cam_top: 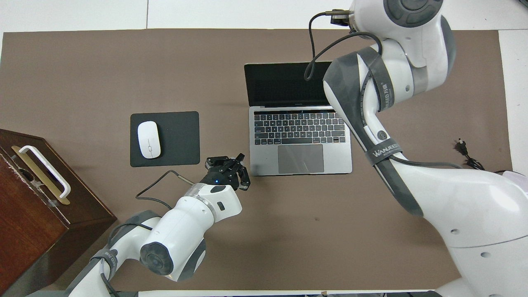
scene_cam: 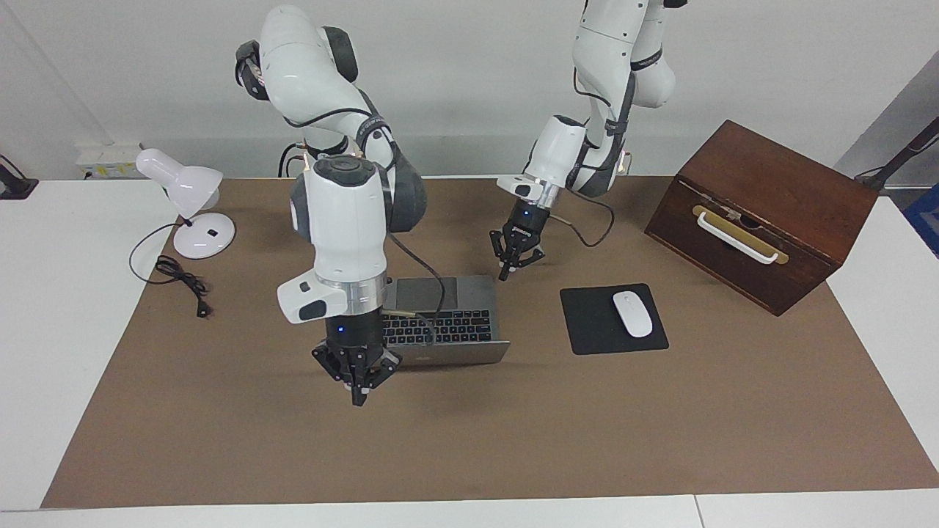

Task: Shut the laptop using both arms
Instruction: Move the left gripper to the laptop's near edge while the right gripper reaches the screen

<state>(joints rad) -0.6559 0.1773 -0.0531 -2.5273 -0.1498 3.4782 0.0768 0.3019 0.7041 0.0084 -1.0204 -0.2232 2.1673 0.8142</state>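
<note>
Laptop [scene_cam: 469,330] stood open on the brown mat [scene_cam: 513,440] in the facing view, partly hidden by the right arm, whose clenched, empty right gripper [scene_cam: 359,400] hung over the mat beside the lid's corner. The left gripper [scene_cam: 503,276], also clenched and empty, hovered by the trackpad-side corner.

From overhead, the laptop [cam_top: 300,140] lay beside the mouse pad [cam_top: 177,138]; the left gripper [cam_top: 229,165] hung just off its front corner.

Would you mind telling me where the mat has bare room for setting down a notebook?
The brown mat is bare from the laptop and mouse pad out to its edge farthest from the robots. It is crowded beside the wooden box and the lamp.
</note>
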